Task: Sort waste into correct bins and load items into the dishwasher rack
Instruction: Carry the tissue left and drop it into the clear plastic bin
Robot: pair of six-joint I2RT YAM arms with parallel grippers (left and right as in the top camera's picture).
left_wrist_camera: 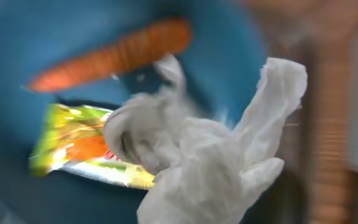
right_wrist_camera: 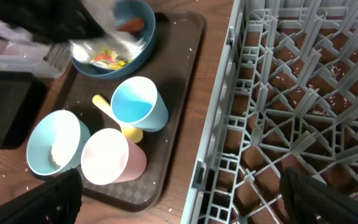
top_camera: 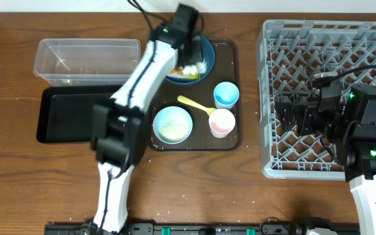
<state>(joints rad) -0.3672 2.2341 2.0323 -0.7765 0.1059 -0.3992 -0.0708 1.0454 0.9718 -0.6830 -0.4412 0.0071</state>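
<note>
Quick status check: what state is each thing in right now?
left gripper: shut on tissue
right gripper: open over rack
tissue: crumpled, gripped
carrot: lying in dark-blue bowl
wrapper: lying in dark-blue bowl
light-blue cup: upright, empty
pink cup: upright, empty
small bowl: upright, rice inside
rack: no dishes loaded

Dark brown serving tray (top_camera: 201, 141), centre; light-grey plastic rack (top_camera: 266, 78) at 3 o'clock; clear plastic tub (top_camera: 103, 59) at 10 o'clock.
</note>
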